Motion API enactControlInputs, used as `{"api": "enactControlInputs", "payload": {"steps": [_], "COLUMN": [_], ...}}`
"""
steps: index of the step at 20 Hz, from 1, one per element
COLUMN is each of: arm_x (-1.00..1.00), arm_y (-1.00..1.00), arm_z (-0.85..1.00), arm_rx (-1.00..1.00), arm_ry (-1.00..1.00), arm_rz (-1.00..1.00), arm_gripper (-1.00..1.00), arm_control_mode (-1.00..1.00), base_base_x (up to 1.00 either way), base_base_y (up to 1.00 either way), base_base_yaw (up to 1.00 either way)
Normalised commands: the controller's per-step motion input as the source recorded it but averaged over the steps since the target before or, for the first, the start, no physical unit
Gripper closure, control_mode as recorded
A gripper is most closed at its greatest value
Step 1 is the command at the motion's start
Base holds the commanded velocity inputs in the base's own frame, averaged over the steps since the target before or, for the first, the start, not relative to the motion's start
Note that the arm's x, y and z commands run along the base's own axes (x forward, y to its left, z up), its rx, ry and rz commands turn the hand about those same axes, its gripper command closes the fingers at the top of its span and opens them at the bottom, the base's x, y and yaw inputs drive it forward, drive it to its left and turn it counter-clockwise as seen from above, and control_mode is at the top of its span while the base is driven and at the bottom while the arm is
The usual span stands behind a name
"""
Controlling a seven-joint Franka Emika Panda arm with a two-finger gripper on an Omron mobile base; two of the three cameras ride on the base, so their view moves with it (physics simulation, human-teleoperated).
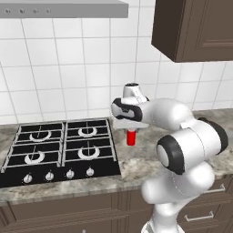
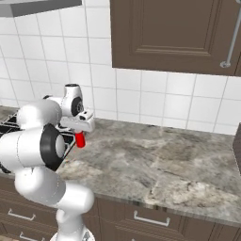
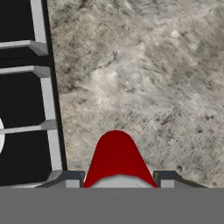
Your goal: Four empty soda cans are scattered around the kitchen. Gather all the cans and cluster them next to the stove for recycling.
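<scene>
While the bright red soda can (image 1: 131, 137) hangs upright in the claw (image 1: 131, 132), gripped near its top by the two dark fingertips (image 3: 72, 178), it sits just to the right of the stove (image 1: 59, 150), close above the grey marbled tabletop (image 2: 155, 160); whether its base is touching the stone or a little off it cannot be told from these angles. From the hand view the can (image 3: 115, 159) rises between the finger tips, with the black edge and grey grates of the stove (image 3: 26, 109) running along the left side and bare stone beyond it. From the right base view the can (image 2: 80, 139) shows below the white hand, again beside the cooktop's edge. As a judgement, this is the placing step for one can: it has reached the right area next to the stove and needs only to be set down and released. No other can stands on the stretch of tabletop visible here, neither the dark red one nor the two purple ones, so most of the gathering appears to be left to do.
</scene>
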Motion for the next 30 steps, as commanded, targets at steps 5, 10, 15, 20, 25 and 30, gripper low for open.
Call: {"api": "enactControlInputs", "payload": {"steps": [5, 10, 15, 20, 25, 30], "arm_x": [0.66, 0.18, 0.0, 0.0, 0.0, 0.0], "arm_y": [0.01, 0.0, 0.0, 0.0, 0.17, 0.2], "arm_z": [-0.27, -0.44, -0.6, -0.36, -0.18, -0.23], "arm_rx": [0.0, 0.03, 0.08, 0.02, 0.0, 0.0], "arm_ry": [0.01, 0.03, 0.03, 0.0, 0.0, 0.0], "arm_rz": [-0.03, -0.01, 0.0, 0.0, 0.0, -0.01], "arm_gripper": [1.0, 1.0, 1.0, 1.0, 1.0, 1.0], "arm_control_mode": [-1.0, -1.0, -1.0, -1.0, -1.0, -1.0], "base_base_x": [0.0, 0.0, 0.0, 0.0, 0.0, 0.0], "base_base_y": [0.0, 0.0, 0.0, 0.0, 0.0, 0.0], "base_base_yaw": [0.0, 0.0, 0.0, 0.0, 0.0, 0.0]}}
